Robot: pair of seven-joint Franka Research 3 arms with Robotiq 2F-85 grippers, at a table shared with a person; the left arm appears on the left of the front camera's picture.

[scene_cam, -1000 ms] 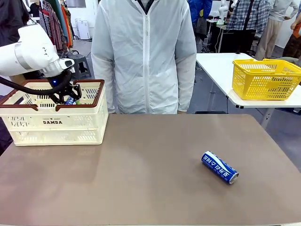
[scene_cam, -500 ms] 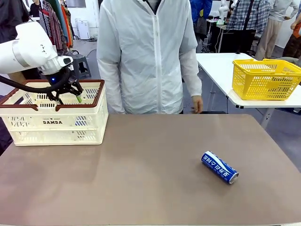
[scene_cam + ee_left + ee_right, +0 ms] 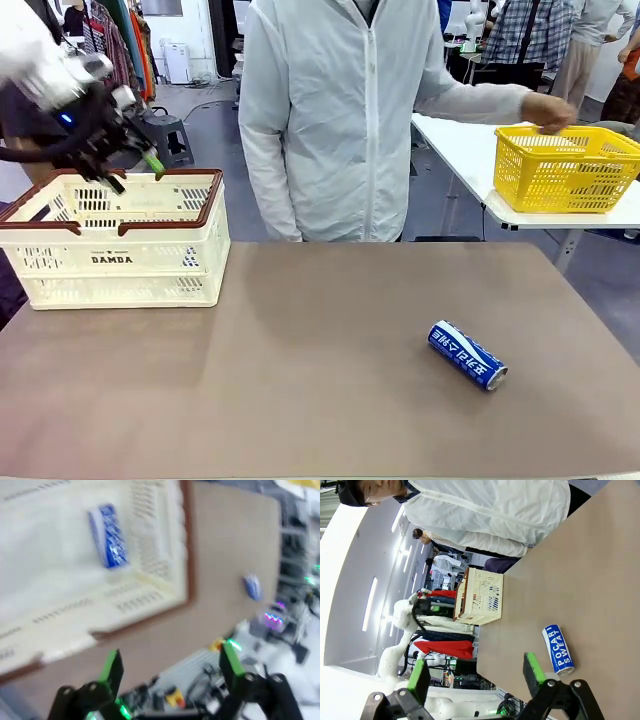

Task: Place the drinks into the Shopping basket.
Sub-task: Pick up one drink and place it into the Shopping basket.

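Hovering over the far rim of the cream-white slotted plastic Shopping basket (image 3: 115,262), the left gripper (image 3: 135,172) is gaping wide, holding nothing; one slim blue metal can (image 3: 109,536) is lying flat inside the basket. A second blue metal can (image 3: 467,355) is lying on the brown table (image 3: 300,390), right of centre, well apart. The right gripper (image 3: 475,672) is gaping too, empty.

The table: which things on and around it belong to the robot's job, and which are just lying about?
Part of the job:
- cream basket
- blue can in the basket
- blue can on the table, lying on its side

Just there:
- yellow basket on the white side table
- person's hand at its rim
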